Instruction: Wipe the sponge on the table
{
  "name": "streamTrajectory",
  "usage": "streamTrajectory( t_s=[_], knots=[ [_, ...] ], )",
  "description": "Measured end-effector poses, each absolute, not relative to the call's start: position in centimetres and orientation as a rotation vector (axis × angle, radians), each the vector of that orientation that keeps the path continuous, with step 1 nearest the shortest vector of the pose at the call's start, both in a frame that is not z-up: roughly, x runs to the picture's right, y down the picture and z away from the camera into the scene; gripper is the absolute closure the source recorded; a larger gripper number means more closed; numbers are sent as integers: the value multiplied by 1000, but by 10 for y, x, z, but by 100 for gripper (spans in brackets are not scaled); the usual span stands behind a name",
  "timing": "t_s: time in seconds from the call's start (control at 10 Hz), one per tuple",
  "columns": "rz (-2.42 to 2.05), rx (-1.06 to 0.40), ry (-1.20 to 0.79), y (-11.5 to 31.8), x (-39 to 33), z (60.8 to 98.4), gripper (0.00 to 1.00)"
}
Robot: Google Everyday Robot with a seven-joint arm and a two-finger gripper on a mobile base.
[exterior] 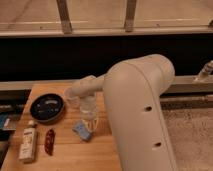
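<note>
Now, eyes on the sponge (81,131): a small blue-grey pad, just right of the dark round dish (47,107) as the camera sees it, and a little nearer the camera than that dish. The gripper (86,120) hangs at the end of the big white arm (140,110), also right of the dish and at the sponge's far edge, close enough that it may be touching it. I cannot tell whether it is wide or narrow, or whether it has the sponge, because the wrist hides that. By its look the sponge should be light and soft, so it would squash under a pinch and spring back, and it ought to drag on the bare wood rather than skate. Best hold, I'd say, is across its short width near the middle, low on the pad, so it stays flat and doesn't fold or curl at a corner. It should need only gentle downward pressure, as too much would likely buckle it. One thing to watch is the white bottle (28,145) and the small red item (49,141), which sit camera-side of the dish, so a stroke swept that way could nudge them.
</note>
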State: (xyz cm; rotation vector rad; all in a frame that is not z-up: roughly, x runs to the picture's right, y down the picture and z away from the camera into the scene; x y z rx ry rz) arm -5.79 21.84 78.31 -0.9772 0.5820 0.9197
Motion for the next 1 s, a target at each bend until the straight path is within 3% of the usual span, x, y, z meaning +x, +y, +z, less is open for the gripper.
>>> streamTrajectory(
  t_s=[0.5, 1.0],
  knots=[
    [1006, -955, 635, 171, -15, 823, 100],
    [888, -940, 595, 147, -89, 829, 100]
  ],
)
